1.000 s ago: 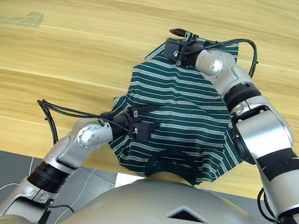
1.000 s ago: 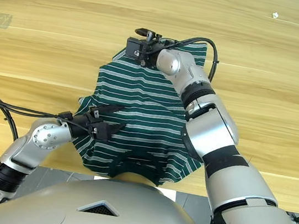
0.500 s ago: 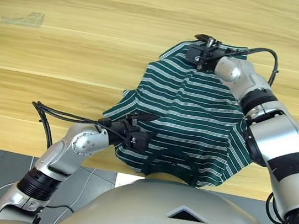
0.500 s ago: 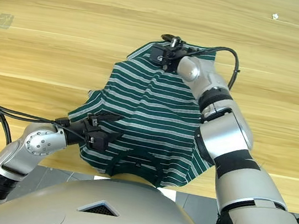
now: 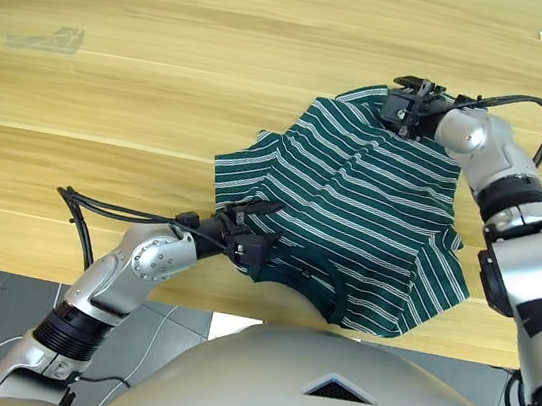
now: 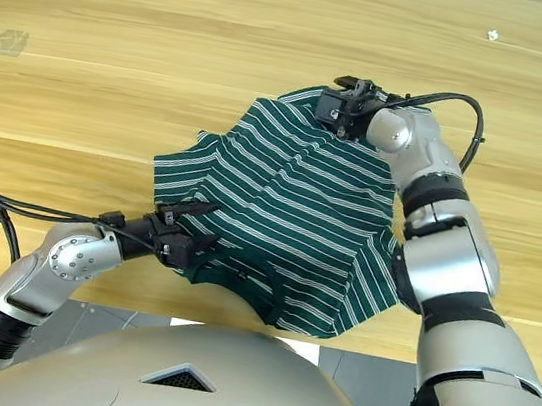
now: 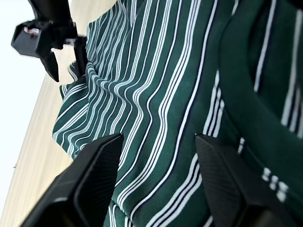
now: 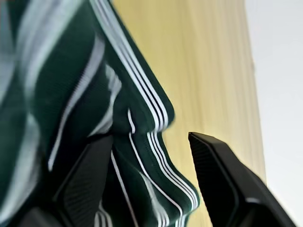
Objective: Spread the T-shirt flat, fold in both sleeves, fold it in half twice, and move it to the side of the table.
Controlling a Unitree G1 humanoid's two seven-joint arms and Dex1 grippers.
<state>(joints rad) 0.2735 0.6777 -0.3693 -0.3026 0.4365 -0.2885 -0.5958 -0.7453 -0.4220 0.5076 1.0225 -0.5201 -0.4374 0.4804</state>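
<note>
Left claw (image 5: 257,229), spread apart, sits on the T-shirt (image 5: 352,204) by its collar; right claw (image 5: 407,103), spread, straddles the far hem.

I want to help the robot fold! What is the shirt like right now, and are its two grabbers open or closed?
T-shirt: rumpled on the table, not flat, nothing folded yet.
Left gripper: open, fingers apart over the near part of the cloth.
Right gripper: open, fingers apart at the far edge of the cloth.

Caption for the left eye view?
Left gripper and right gripper at opposite ends of a rumpled striped T-shirt on a table.
</note>
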